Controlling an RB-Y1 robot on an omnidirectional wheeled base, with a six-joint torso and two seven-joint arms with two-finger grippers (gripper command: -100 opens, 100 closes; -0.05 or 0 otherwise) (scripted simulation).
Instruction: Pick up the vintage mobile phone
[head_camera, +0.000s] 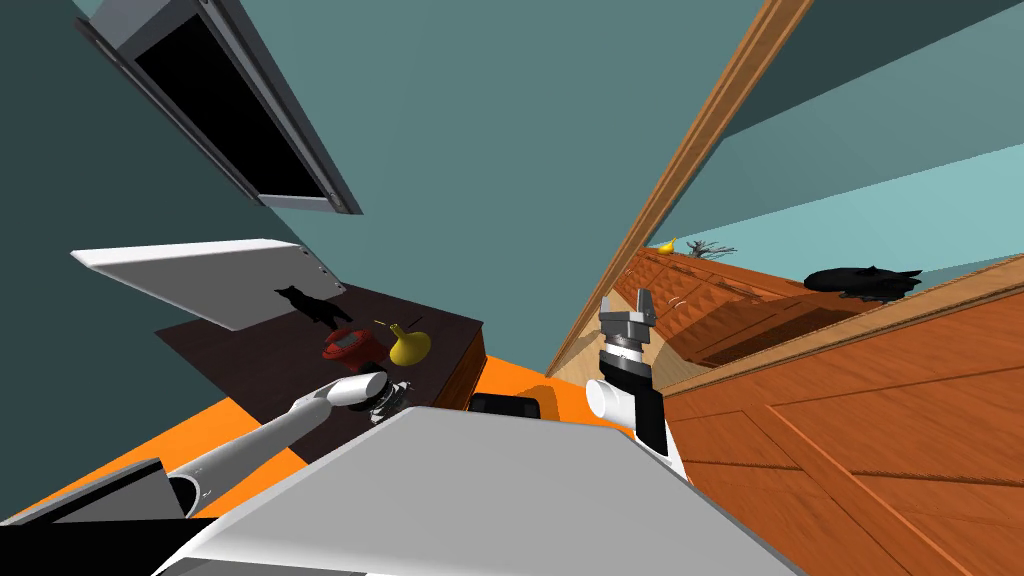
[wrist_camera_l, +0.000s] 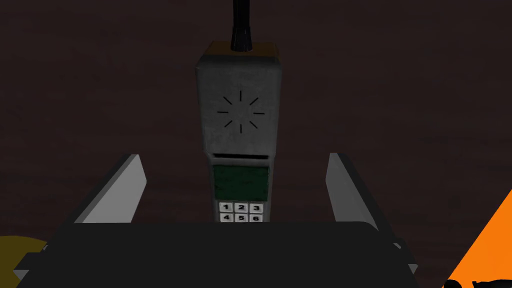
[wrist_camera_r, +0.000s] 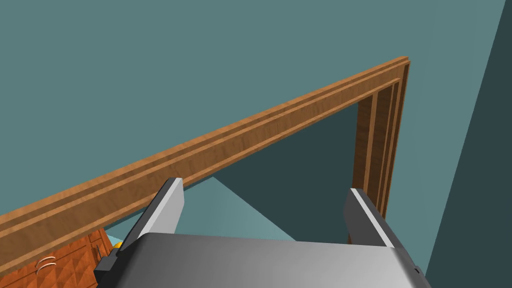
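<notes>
On dark tabletop: boxy grey phone, black antenna, between released left pincer; right pincer released.

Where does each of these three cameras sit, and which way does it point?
Head view: on the head, looking steeply down and forward at a dark table; the left forearm and the raised right gripper show.
Left wrist view: on the left hand, looking along the open left gripper at the phone lying on that table.
Right wrist view: on the right hand, facing a wooden door frame past that open gripper.
Shared: head and left wrist views both show the table and the orange floor.
</notes>
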